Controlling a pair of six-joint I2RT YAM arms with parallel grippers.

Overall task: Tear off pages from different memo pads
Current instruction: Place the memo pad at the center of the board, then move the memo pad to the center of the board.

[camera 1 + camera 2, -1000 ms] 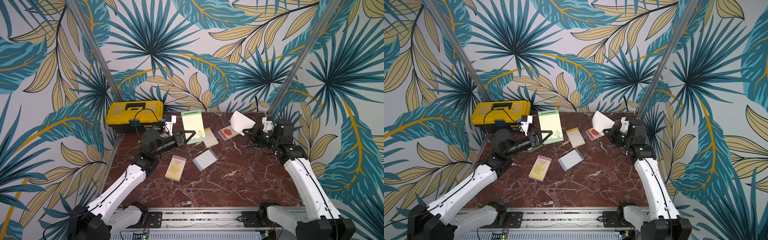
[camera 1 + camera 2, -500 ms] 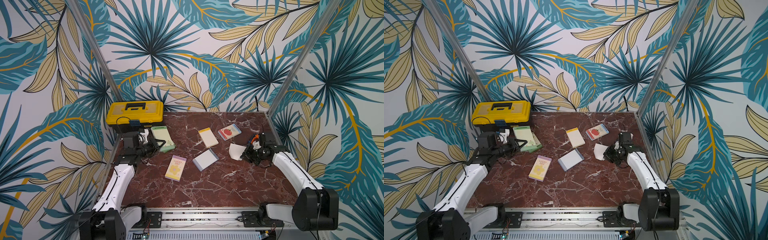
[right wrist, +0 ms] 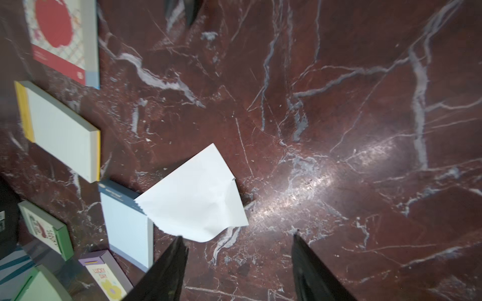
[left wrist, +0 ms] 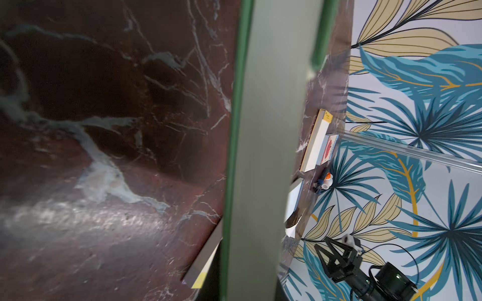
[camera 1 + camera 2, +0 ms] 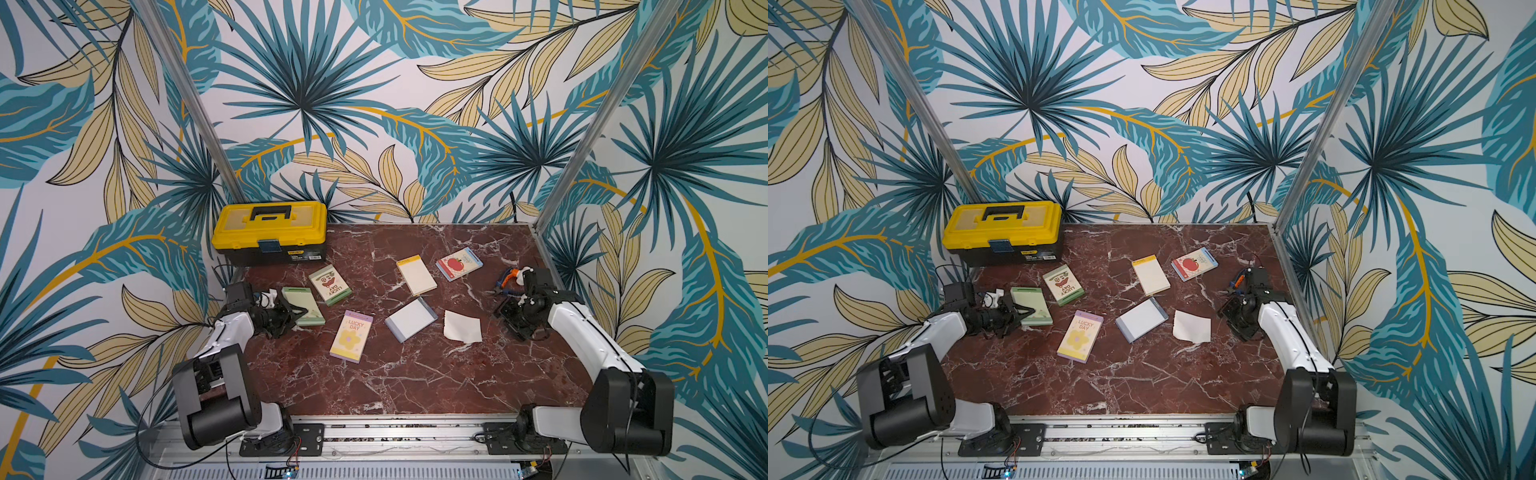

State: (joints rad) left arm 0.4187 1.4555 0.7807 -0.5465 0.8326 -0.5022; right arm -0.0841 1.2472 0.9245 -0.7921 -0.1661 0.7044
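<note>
Just ahead of the right claw (image 3: 237, 237), a white page (image 3: 193, 198) lies loose on the table (image 3: 339, 130) with one corner curled. That claw is released: its two black fingers (image 3: 172, 260) stand wide apart with nothing between them, and neither touches the page. On the page's far side from this claw, just beside it, sits the blue pad (image 5: 410, 320). Farther off the same claw, toward the back wall, lie the cream pad (image 5: 416, 274) and the apple pad (image 5: 459, 264).

Across the table, the left claw (image 5: 300, 312) is clenched on the near edge of the green pad (image 5: 303, 296), which it holds up off the table. Just past that pad from the left claw is the house pad (image 5: 330, 285). Between the two claws, nearer the left one, lies the lilac pad (image 5: 351, 336). A toolbox (image 5: 268, 232) stands behind the left claw at the back corner.
</note>
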